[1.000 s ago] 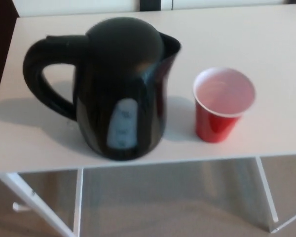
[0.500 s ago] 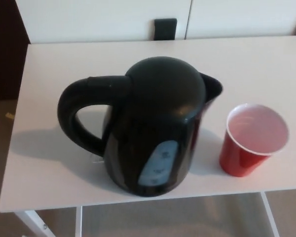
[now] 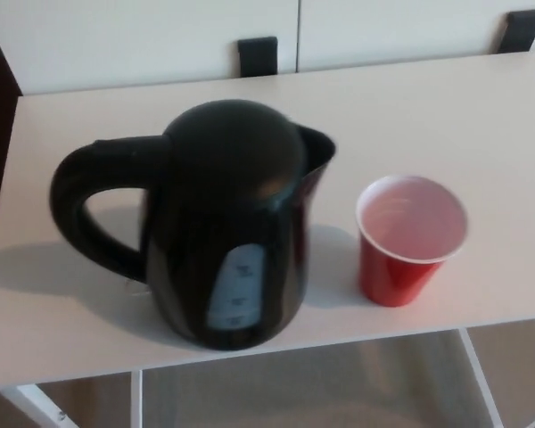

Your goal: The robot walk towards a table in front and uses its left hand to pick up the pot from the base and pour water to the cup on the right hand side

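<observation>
step: approach phase by my read, grasp not started
hands: neither in frame, so can't tell if released or clenched
pot [image 3: 227,223]: black kettle, upright on desk [image 3: 62,321] near front edge, handle [image 3: 89,205] facing robot's left, spout toward cup; base not discernible under it
cup [image 3: 410,239]: red, white inside, upright, just beside pot on robot's right, not touching
next: bring left hand to handle, wrap it, lift straight up, then tilt spout over cup

Black pot [image 3: 223,223] upright; red cup [image 3: 410,239] beside, seemingly empty.
</observation>
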